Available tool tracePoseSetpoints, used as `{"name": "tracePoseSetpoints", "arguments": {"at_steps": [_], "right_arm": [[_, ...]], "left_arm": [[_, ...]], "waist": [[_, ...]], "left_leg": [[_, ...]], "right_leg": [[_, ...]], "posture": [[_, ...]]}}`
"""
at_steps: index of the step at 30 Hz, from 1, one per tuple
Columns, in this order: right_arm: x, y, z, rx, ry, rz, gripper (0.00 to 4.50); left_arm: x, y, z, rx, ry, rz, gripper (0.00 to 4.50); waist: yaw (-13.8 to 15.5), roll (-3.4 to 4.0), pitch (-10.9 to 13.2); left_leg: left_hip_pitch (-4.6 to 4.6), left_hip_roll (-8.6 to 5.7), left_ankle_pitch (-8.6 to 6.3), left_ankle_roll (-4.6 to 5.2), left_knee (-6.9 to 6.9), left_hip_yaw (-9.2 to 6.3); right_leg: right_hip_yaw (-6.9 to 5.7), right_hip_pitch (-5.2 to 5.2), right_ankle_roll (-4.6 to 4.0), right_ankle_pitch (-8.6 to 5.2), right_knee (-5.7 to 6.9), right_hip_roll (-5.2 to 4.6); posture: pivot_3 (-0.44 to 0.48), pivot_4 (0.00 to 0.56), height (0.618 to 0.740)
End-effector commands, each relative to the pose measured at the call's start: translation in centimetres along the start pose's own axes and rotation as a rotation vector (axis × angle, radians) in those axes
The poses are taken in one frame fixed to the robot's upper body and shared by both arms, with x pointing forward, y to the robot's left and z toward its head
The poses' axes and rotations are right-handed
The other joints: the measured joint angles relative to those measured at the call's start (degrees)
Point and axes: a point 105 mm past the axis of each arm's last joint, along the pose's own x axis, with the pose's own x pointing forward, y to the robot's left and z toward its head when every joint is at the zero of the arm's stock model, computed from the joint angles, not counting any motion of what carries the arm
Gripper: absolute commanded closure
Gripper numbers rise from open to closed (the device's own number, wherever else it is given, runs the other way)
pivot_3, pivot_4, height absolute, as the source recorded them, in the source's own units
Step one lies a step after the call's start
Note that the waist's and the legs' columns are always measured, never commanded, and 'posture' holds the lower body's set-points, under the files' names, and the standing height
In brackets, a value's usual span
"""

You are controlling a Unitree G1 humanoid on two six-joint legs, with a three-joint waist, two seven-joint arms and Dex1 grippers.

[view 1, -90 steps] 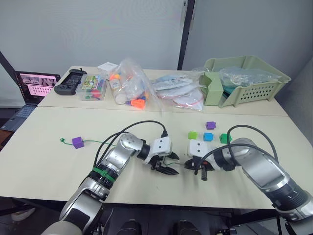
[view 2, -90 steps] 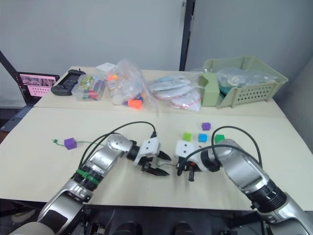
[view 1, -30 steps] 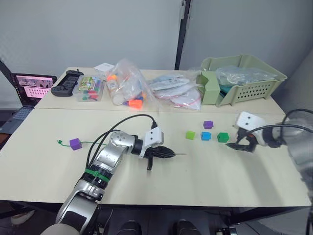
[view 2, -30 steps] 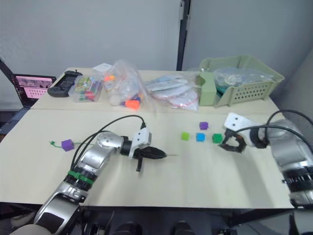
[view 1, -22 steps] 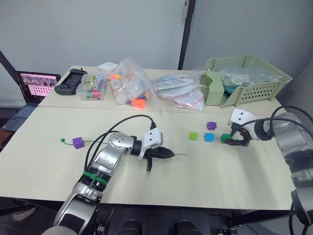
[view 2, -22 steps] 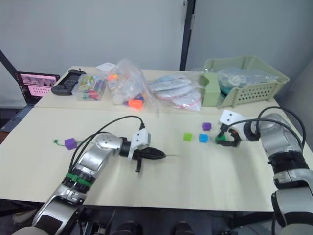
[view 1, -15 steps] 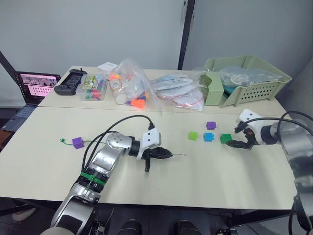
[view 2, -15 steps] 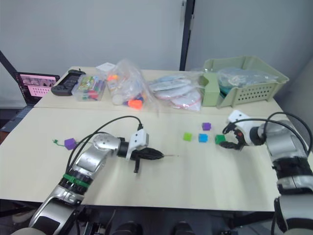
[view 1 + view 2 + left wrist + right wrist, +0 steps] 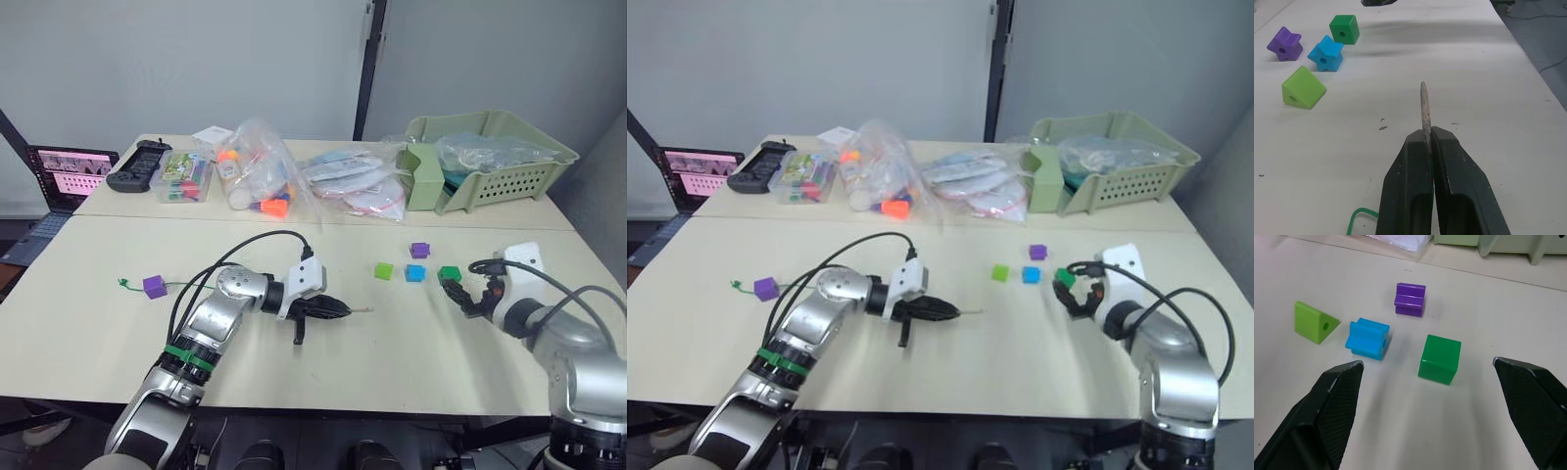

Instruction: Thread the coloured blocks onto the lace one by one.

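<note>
Left gripper (image 9: 1426, 147), two smooth black fingers pressed together, pinching the stiff, rough greyish needle tip of the thin green cord lace (image 9: 1424, 110); tip jutting straight out past the fingertips, just above the matt cream table top (image 9: 1488, 78), with a loop of the twisted green cord showing beneath the fingers. From there, cord trailing back behind the gripper along the arm to a purple plastic block already strung near the knotted far end (image 9: 154, 285).

Ahead of the left gripper and off to one side of the needle tip, four loose glossy plastic blocks, each pierced by a round hole: a light green wedge-shaped block (image 9: 1302, 88) nearest, then a blue star-shaped block (image 9: 1325, 54), a purple star-shaped block (image 9: 1284, 44) and a dark green cube (image 9: 1344, 29) farthest.

Right gripper (image 9: 1435, 396) spread wide, nothing between its textured black fingers (image 9: 1332, 401), hovering low over the table with the dark green cube (image 9: 1440, 358) just ahead, centred between the fingertips and untouched. Blue block (image 9: 1368, 339) and light green wedge (image 9: 1312, 322) beyond the one finger, purple block (image 9: 1410, 299) farther ahead past the cube
</note>
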Motion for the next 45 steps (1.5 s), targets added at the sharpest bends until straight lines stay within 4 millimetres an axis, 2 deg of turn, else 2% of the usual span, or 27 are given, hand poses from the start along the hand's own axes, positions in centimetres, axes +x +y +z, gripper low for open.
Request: {"name": "tracePoseSetpoints", "arguments": {"at_steps": [1,12,25,28,35,36,41,45], "right_arm": [[0.3,-0.7,0.0,0.02,-0.061,-0.086,0.02],[3.2,-1.2,-1.3,0.088,-0.101,-0.128,0.02],[5.5,-1.5,-2.1,0.095,-0.091,-0.107,0.02],[5.9,-1.5,-2.2,0.094,-0.092,-0.103,0.81],[6.0,-1.7,-1.9,0.105,-0.118,-0.11,3.19],[5.9,-1.8,-1.9,0.106,-0.122,-0.111,3.35],[4.0,-1.5,-1.7,0.114,-0.143,-0.116,3.34],[1.0,0.8,-1.6,0.153,-0.159,-0.057,3.34]], "left_arm": [[0.1,0.2,1.1,0.032,-0.024,-0.012,4.5],[-0.4,0.2,1.2,0.042,-0.008,-0.007,4.5],[-0.7,0.2,1.2,0.044,0.0,0.004,4.5],[-0.6,0.1,1.2,0.044,0.0,0.004,4.5],[-0.5,0.0,1.2,0.042,0.001,-0.001,4.5],[-0.5,0.0,1.2,0.041,0.001,-0.003,4.5],[-0.2,-0.3,1.1,0.038,-0.003,-0.021,4.5],[0.1,-0.6,0.9,0.035,-0.003,-0.044,4.5]], "waist": [[-0.01,0.01,0.0],[-0.26,0.02,-0.01],[-0.28,0.02,-0.01],[-0.27,0.02,-0.01],[-0.23,0.02,-0.01],[-0.25,0.02,-0.01],[-0.09,0.02,-0.01],[-0.05,0.03,-0.02]], "left_leg": [[0.0,0.0,0.0,0.0,0.0,0.01],[0.01,0.01,0.0,0.0,-0.02,0.04],[0.0,0.01,0.0,0.0,-0.04,0.04],[0.01,0.01,0.0,0.0,-0.04,0.04],[0.0,0.0,0.0,0.0,-0.04,0.03],[0.0,0.0,0.0,0.0,-0.04,0.03],[-0.02,0.0,0.0,0.0,-0.06,0.01],[-0.05,0.01,0.0,0.0,-0.08,-0.02]], "right_leg": [[0.0,-0.01,0.0,0.0,-0.01,0.0],[0.01,-0.01,0.0,0.0,-0.03,0.01],[0.02,-0.01,0.0,0.0,-0.03,0.0],[0.02,0.0,0.0,0.0,-0.03,0.0],[0.02,0.0,0.0,0.0,-0.03,0.0],[0.02,0.0,0.0,0.0,-0.03,0.0],[0.01,-0.01,0.0,0.0,-0.03,0.0],[0.0,-0.02,0.0,0.0,-0.04,-0.01]], "posture": [[0.0,0.15,0.737],[0.0,0.15,0.737],[0.0,0.15,0.737],[0.0,0.15,0.737],[0.0,0.15,0.737],[0.0,0.15,0.737],[0.0,0.15,0.737],[0.0,0.15,0.737]]}}
